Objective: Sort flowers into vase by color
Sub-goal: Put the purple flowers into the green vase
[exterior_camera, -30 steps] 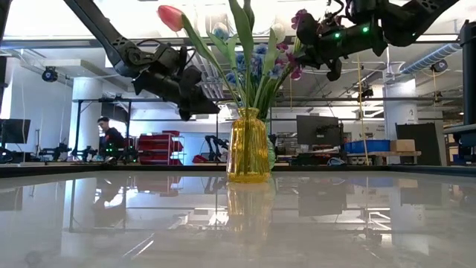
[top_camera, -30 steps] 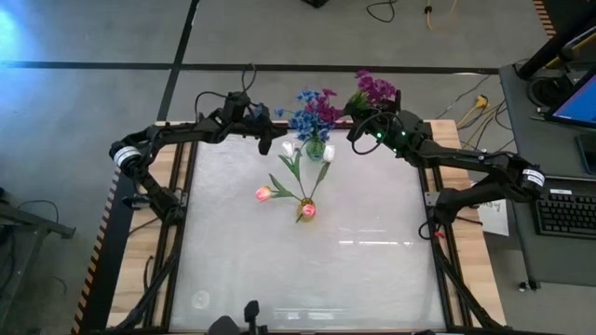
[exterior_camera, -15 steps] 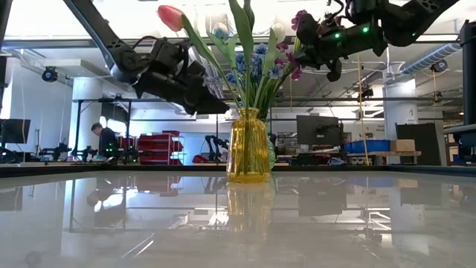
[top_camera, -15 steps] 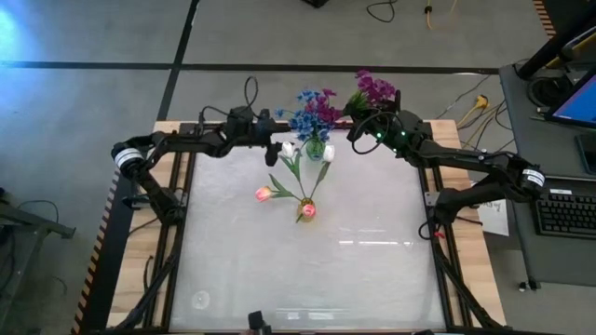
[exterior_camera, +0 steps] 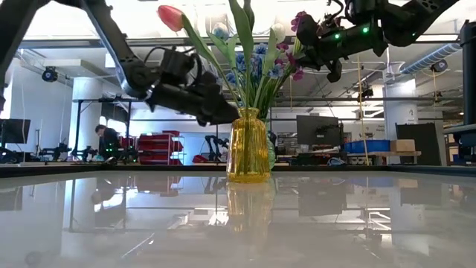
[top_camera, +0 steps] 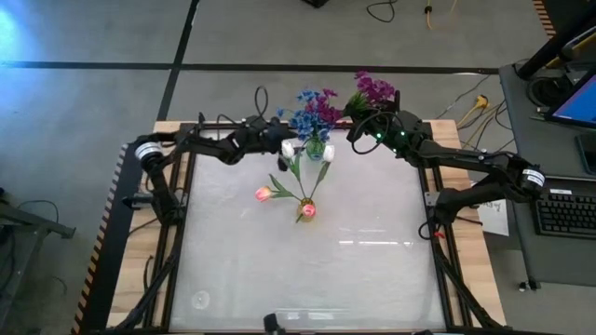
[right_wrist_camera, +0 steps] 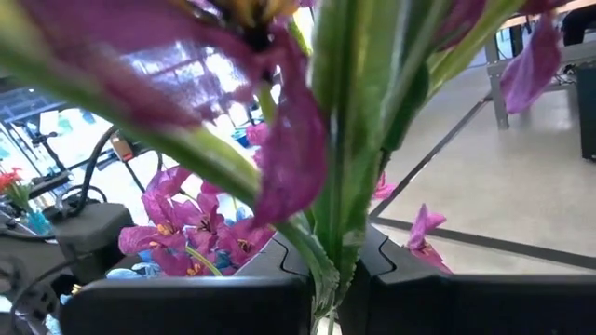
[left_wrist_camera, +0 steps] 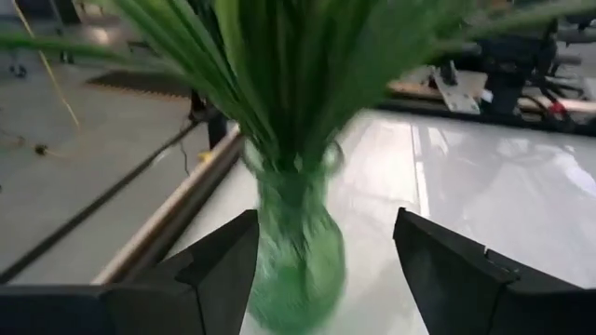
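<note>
A yellow vase (exterior_camera: 248, 145) (top_camera: 305, 210) stands mid-table, holding a pink tulip (top_camera: 264, 194) and white buds (top_camera: 289, 147). Behind it, a green vase (left_wrist_camera: 296, 270) (top_camera: 316, 149) holds blue blossoms (top_camera: 303, 121) and purple blossoms (top_camera: 323, 109). My left gripper (top_camera: 282, 146) (left_wrist_camera: 326, 233) is open just left of the green vase, its fingers level. The vase shows ahead between them, and I see no touch. My right gripper (top_camera: 357, 128) (exterior_camera: 301, 33) is high at the far right of the vases, shut on a purple flower sprig (top_camera: 374, 90). My right gripper pinches the sprig's green stem (right_wrist_camera: 328, 244) between its two fingers, below the blossoms. The fingers reach roughly level from the table's right side. The sprig is lifted clear of table and vases, its purple blossoms (exterior_camera: 300, 18) standing up beyond the fingers toward the far edge.
The glossy white tabletop (top_camera: 307, 270) spreads out in front of the vases, bounded by wooden side rails (top_camera: 182, 214). A desk with a keyboard (top_camera: 568, 209) stands off the table's right. A person (exterior_camera: 105, 138) shows in the room behind.
My left gripper has moved toward the table's right edge, closing on the green vase, and has sunk a little. My right gripper and its purple sprig have kept still.
</note>
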Controlling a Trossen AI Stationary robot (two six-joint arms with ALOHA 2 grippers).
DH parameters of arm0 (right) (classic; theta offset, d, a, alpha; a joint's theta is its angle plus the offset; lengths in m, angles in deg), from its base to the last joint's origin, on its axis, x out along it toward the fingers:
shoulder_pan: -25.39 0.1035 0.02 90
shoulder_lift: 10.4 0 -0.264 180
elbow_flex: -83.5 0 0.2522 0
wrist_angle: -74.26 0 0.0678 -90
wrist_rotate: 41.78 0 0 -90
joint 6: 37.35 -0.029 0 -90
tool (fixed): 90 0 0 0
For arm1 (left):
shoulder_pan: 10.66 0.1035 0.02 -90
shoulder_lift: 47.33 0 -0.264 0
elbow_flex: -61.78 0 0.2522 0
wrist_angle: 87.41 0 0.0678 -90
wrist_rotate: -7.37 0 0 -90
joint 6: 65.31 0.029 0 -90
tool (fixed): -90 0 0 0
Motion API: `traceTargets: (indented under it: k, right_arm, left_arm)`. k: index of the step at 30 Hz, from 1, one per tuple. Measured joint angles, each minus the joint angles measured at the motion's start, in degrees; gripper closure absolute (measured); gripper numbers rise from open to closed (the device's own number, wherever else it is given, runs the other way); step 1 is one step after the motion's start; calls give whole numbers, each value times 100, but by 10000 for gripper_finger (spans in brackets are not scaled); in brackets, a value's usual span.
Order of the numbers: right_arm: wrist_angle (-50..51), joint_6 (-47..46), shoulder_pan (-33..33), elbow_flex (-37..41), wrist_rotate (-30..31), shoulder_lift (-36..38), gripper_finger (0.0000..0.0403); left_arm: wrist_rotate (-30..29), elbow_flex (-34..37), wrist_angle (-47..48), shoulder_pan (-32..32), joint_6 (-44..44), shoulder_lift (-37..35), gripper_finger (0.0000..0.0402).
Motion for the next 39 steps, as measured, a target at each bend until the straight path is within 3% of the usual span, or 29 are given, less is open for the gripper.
traceTargets:
  k: [7,20,29,35,39]
  right_arm:
    - [-2,-25,0,0,-3,0,390]
    - [22,23,0,0,-12,55,390]
    - [170,-3,0,-2,-8,76,390]
    - [174,-3,0,-2,-8,76,390]
    - [175,-5,0,-2,-9,76,390]
  left_arm:
    - [-153,-441,-354,-8,-190,515,167]
    - [-6,-583,-1239,-61,-490,1202,167]
    - [-1,-583,-1237,-70,-574,1204,167]
    - [704,-1069,-529,-111,-599,1342,167]
    - [787,-1254,-206,-91,-605,1440,167]
